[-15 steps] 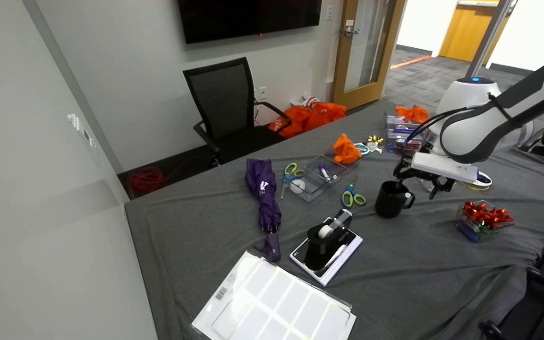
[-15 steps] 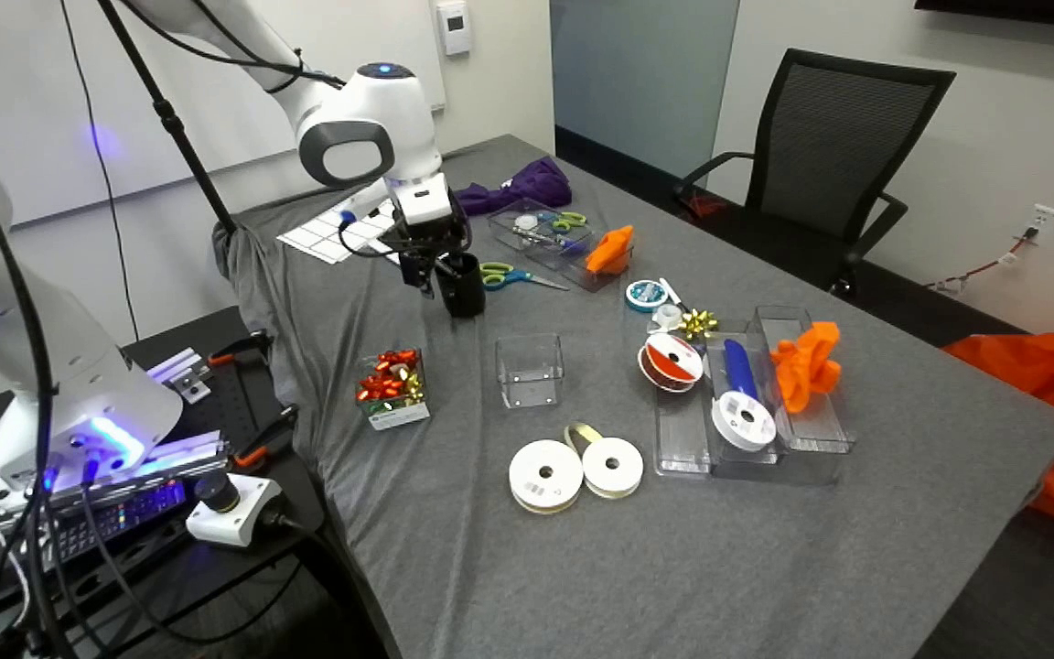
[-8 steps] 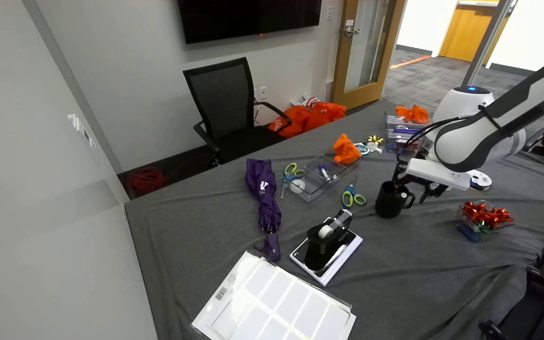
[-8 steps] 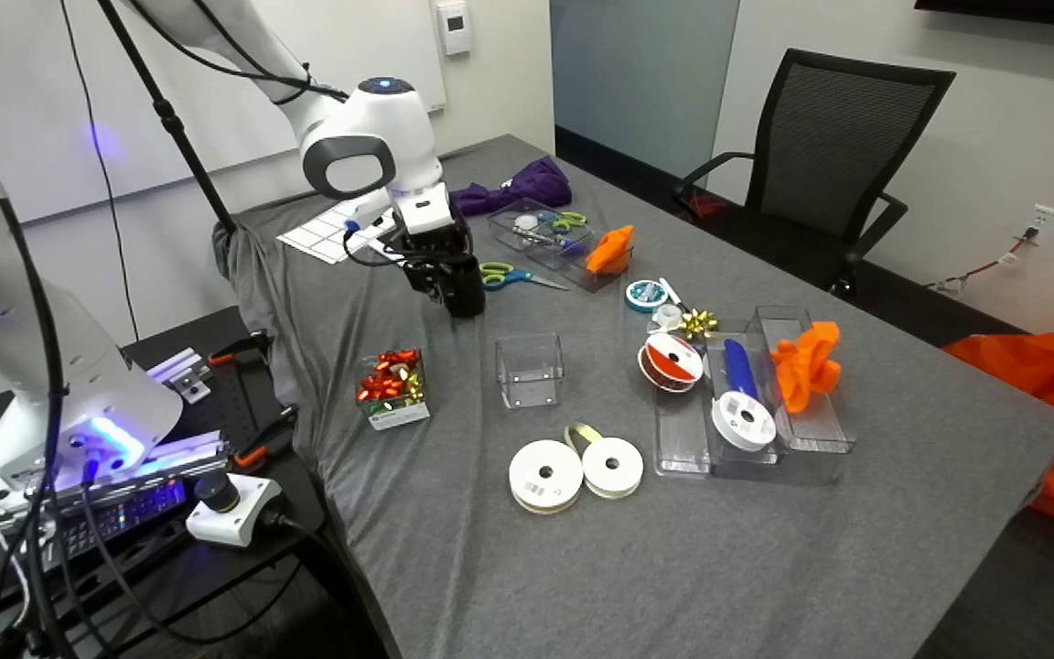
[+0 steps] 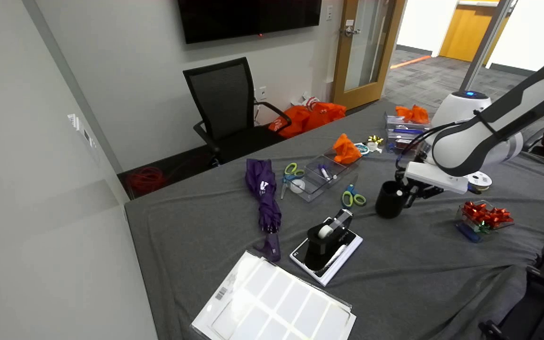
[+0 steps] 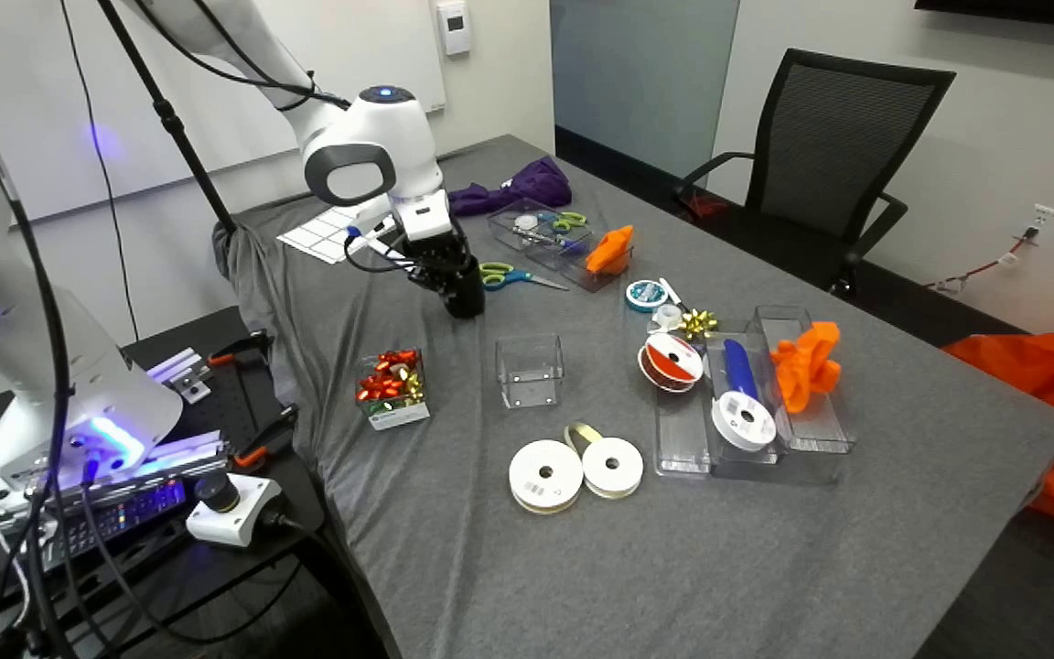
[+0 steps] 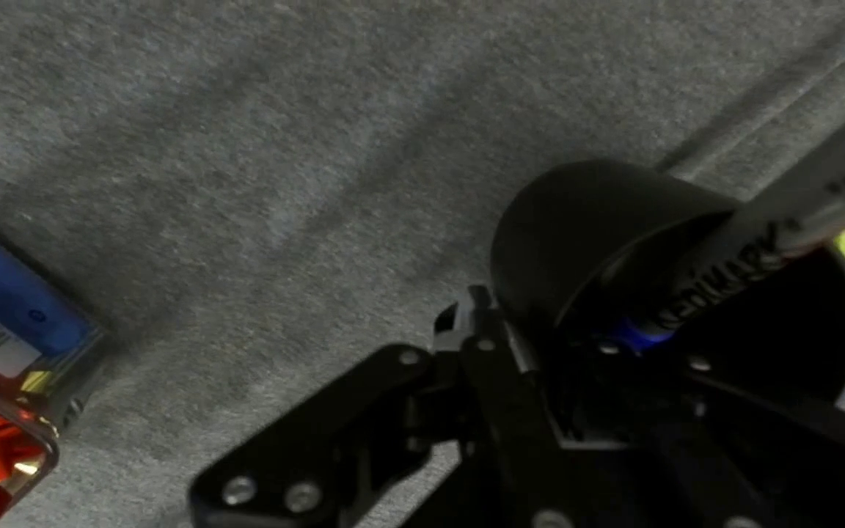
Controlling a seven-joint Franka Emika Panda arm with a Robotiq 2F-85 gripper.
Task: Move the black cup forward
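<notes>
The black cup (image 5: 388, 203) stands upright on the grey cloth, seen in both exterior views. In the wrist view, a thick grey marker (image 7: 738, 268) leans inside the cup (image 7: 576, 220). My gripper (image 7: 540, 345) has come down at the cup's rim, one finger against the outer wall and the other in the dark inside, so the wall lies between them. The jaws are close together on that wall. The gripper (image 5: 408, 194) covers the cup's handle, and the inner fingertip is lost in shadow.
Scissors (image 5: 351, 197) lie close beside the cup. A tape dispenser (image 5: 318, 241) sits on a flat black-and-white box (image 5: 307, 257). Red bows (image 5: 484, 215) fill a small clear box on the robot's side. A clear divided tray (image 5: 317, 172) and a purple umbrella (image 5: 265, 203) lie farther off.
My gripper has lowered toward the cup, and its wide-spread fingers have come together at the rim, now covering the handle. The cup stays in the same place.
</notes>
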